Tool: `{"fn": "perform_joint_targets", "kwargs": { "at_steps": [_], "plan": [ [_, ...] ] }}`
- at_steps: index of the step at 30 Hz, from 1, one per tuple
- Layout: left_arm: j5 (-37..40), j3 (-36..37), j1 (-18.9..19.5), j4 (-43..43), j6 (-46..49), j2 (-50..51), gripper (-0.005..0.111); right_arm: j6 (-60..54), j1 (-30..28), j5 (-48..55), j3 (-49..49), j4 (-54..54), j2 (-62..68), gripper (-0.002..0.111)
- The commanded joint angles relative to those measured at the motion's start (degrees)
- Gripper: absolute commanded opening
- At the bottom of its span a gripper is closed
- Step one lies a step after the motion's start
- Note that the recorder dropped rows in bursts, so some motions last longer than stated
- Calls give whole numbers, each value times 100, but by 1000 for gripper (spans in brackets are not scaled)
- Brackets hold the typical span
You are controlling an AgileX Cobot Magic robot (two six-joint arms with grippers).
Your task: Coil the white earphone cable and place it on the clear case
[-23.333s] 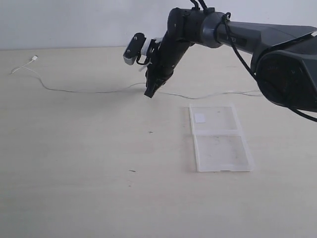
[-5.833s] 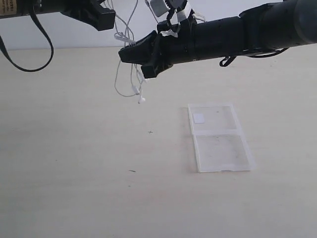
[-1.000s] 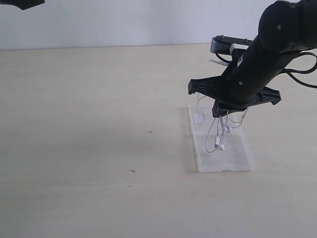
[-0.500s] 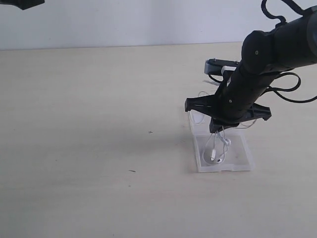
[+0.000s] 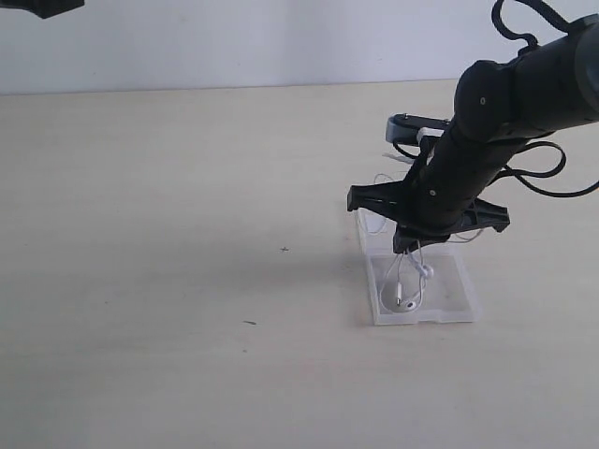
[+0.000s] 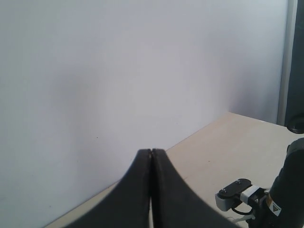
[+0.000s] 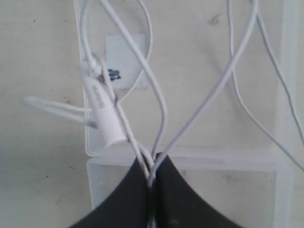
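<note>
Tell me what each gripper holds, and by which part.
Right gripper pinches the white earphone cable by several bunched cord strands, with loops hanging over the clear case. Left gripper is shut on nothing.

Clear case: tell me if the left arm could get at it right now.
Probably not. The left arm is raised far off to the side, its fingers shut, and the right arm hangs over the clear case, gripping the earphone cable.

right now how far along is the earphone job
Done: the cable is bunched into loops and hangs over the case, earbuds low over its near half. In hand: the right gripper is shut on the strands. Remaining: let go so the bundle lies on the case.
</note>
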Motion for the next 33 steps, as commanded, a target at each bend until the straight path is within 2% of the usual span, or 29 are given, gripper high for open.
{"fn": "perform_joint_targets", "kwargs": {
  "at_steps": [1, 15, 33],
  "plan": [
    [60, 10, 7, -47, -5, -40, 0, 13, -17, -29, -4, -24, 7, 13],
    [60, 10, 7, -47, -5, -40, 0, -13, -17, 581, -14, -301, 7, 48],
    [60, 10, 7, -47, -5, -40, 0, -8, -17, 622, -14, -523, -489, 49]
  ]
}}
